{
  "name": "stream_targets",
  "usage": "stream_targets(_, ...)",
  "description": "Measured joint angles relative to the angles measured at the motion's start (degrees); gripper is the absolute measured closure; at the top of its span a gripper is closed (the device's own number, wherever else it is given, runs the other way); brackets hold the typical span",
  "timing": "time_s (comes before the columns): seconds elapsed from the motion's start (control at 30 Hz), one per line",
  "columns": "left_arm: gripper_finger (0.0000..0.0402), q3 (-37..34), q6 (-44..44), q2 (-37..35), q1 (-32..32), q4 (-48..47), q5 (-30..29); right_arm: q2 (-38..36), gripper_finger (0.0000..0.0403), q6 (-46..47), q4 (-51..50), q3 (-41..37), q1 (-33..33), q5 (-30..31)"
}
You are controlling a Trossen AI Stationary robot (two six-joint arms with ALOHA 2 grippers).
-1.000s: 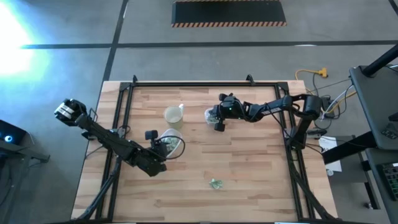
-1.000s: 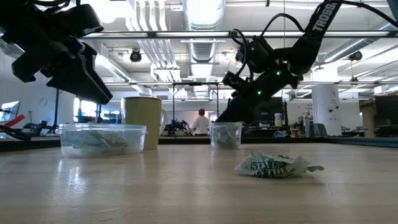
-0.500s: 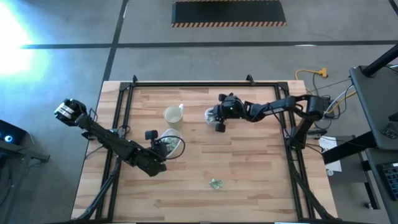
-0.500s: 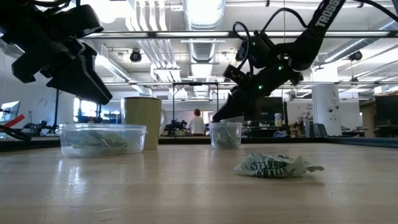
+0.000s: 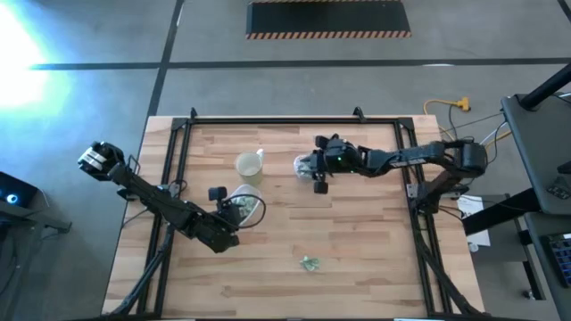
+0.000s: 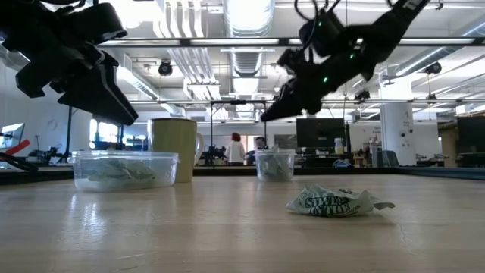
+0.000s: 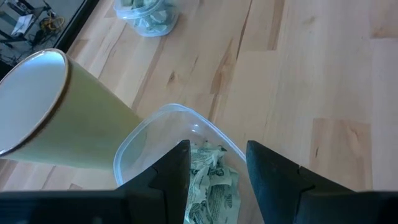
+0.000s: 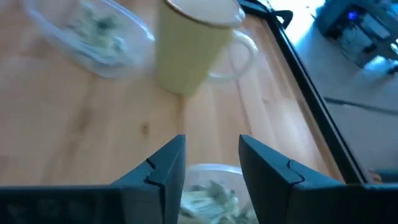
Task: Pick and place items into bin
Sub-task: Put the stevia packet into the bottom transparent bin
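Note:
A shallow clear bin (image 5: 247, 205) holds several pale-green and white wrapped items (image 7: 210, 180). My left gripper (image 7: 217, 165) hangs open just above it, nothing between its fingers. A small clear tub (image 6: 274, 164) with more items (image 8: 208, 198) stands to the right of the pale yellowish cup (image 5: 250, 165). My right gripper (image 8: 211, 158) is open above that tub, clear of it and empty. One crinkled item (image 6: 333, 202) lies alone on the table toward the near edge (image 5: 310, 263).
The cup (image 6: 176, 149) stands upright just beyond the bin and left of the tub, its handle toward the far right. A dark metal frame (image 5: 277, 120) runs along the table's far and side edges. Bare wood lies around the lone item.
My right gripper has risen from the small tub's mouth to well above it and drawn back a little toward the table's right edge. The tub, the cup, the bin and the lone item have stayed put.

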Motion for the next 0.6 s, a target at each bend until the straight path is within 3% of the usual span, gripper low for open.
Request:
stream_targets(0.27,0.0262,0.0,2.6,0.0,0.0,8.9,1.5,-11.6,0.0267,-1.0,-16.9,0.0,8.5,-2.5)
stream_targets(0.6,0.0262,-1.5,31.0,5.5,0.0,48.9,16.9,-17.9,0.0281,6.5,-28.2,-3.0,19.8,-4.7)
